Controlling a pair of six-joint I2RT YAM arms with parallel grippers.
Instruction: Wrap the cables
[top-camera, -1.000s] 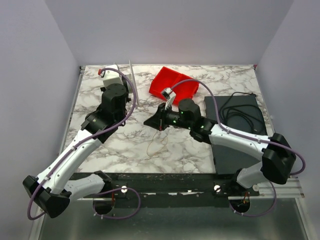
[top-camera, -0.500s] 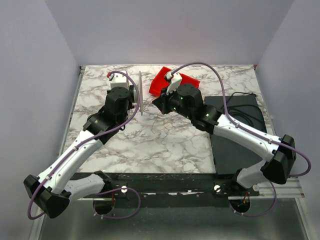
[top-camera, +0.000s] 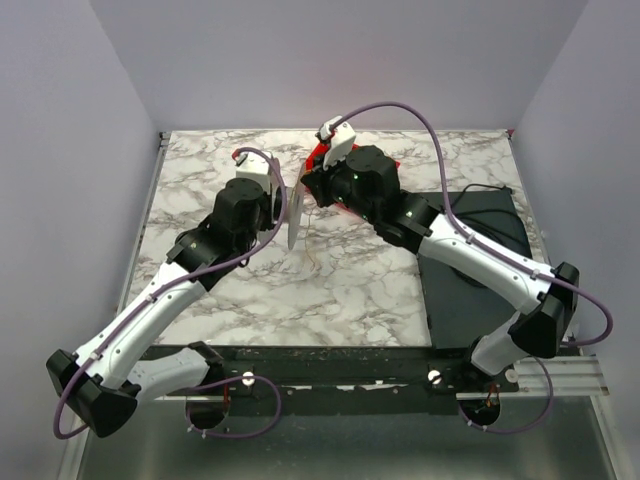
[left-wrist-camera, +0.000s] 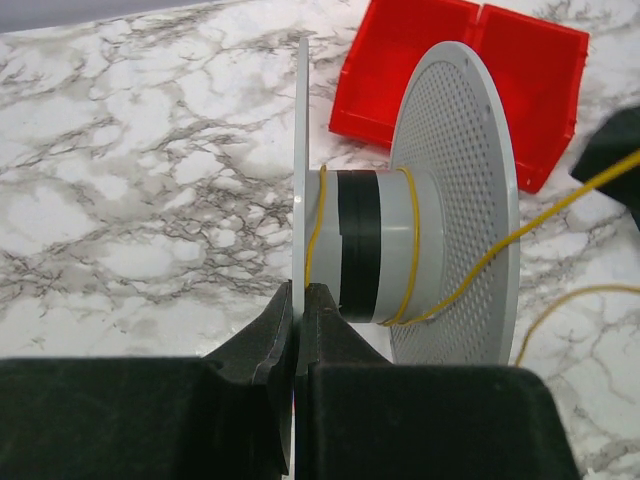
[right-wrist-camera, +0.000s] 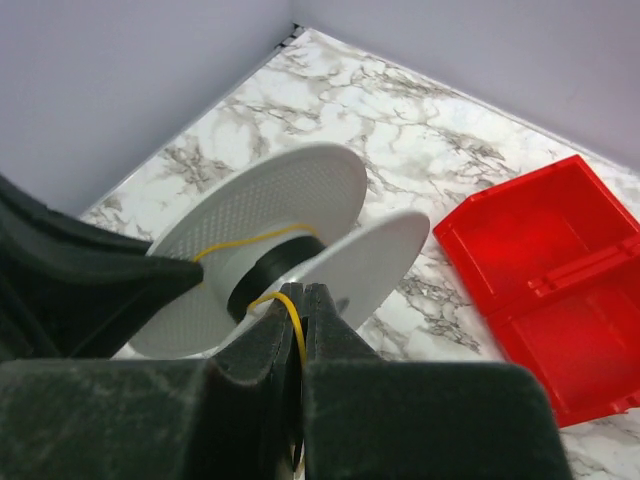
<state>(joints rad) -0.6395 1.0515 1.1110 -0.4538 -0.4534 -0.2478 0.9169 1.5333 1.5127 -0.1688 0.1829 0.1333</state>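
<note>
I can't read any letters, numbers or signs here. The white spool (left-wrist-camera: 455, 200), the thin yellow cables (left-wrist-camera: 416, 245), the red bin (left-wrist-camera: 420, 60) and the marble table (left-wrist-camera: 150, 150) show no writing.

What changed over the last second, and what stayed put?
The left pincer carried the spool from the far left toward the middle. The right pincer rose higher, to the spool, drawing the wire up. Both stayed shut: left on the spool's flange, right on the wire. The bin and black cord have not moved.
</note>
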